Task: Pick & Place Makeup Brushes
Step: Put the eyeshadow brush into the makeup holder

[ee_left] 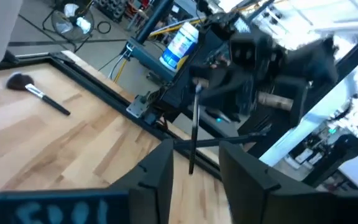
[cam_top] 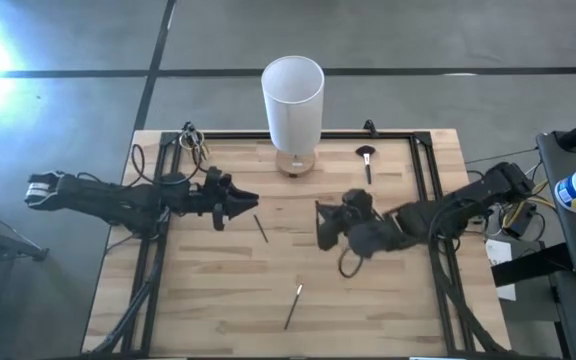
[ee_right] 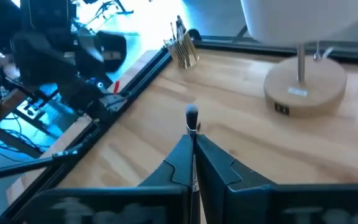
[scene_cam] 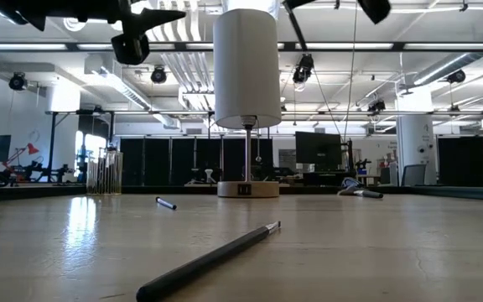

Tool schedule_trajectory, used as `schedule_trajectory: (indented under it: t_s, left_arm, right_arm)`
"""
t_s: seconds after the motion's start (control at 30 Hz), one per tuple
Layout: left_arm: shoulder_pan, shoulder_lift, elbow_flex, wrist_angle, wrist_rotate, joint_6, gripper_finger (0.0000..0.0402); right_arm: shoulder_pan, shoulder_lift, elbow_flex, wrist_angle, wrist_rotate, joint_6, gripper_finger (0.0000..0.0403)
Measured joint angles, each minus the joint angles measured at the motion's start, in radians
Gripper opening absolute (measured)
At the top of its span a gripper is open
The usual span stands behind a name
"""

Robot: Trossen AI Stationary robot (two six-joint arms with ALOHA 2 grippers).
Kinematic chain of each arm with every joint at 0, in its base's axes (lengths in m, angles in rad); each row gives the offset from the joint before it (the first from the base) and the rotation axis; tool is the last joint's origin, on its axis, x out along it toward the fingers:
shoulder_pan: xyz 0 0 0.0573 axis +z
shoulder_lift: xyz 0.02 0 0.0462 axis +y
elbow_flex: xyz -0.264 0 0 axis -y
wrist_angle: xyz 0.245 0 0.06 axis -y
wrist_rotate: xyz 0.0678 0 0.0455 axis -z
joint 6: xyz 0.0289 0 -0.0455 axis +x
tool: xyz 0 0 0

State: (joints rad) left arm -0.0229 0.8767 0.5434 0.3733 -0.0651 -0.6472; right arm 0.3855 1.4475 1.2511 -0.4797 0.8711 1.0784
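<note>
Three makeup brushes lie flat on the wooden table: a thin dark one [cam_top: 261,228], a pale-tipped one [cam_top: 293,305] near the near edge, and a fluffy-headed one [cam_top: 366,160] by the far edge. Several more stand in a small clear cup [ee_right: 182,50] at the far left corner. My right gripper [ee_right: 193,155] hovers over the table's middle, shut on another thin brush [ee_right: 191,121]. My left gripper [ee_left: 194,177] is open and faces it from the left, a short way from that brush [ee_left: 193,134]. My right gripper pinches the thin brush between its two fingers, on the handle just behind the head [ee_right: 192,132]. The brush lies across the fingers, and its small dark head [ee_right: 191,114] pokes out past the fingertips. It is lifted clear of the table.
A lamp with a tall white cylinder shade [cam_top: 293,95] stands on a round wooden base [ee_right: 303,90] at the far middle. A black metal frame [cam_top: 423,190] borders the table's left, right and far sides. Bare wood lies between the arms and toward the near edge.
</note>
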Motion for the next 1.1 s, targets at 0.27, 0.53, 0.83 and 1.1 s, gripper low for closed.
schedule_trajectory:
  t_s: [0.27,0.53,0.83,1.1]
  left_arm:
    - [-0.002,0.054,-0.001,0.127,0.057,-0.017,0.0115]
    - [-0.002,0.114,0.126,0.141,0.067,0.009,0.0117]
    - [-0.002,0.257,0.331,0.049,0.171,-0.006,0.0117]
    - [0.002,0.331,0.445,-0.013,0.178,0.036,0.0117]
  right_arm:
    - [-0.095,0.0,0.039,0.24,-0.119,-0.195,0.0008]
    - [-0.133,0.001,0.051,0.49,-0.199,-0.359,0.0008]
    - [-0.135,0.023,0.11,0.52,-0.24,-0.452,0.0008]
    - [-0.135,0.03,0.119,0.521,-0.252,-0.462,0.0008]
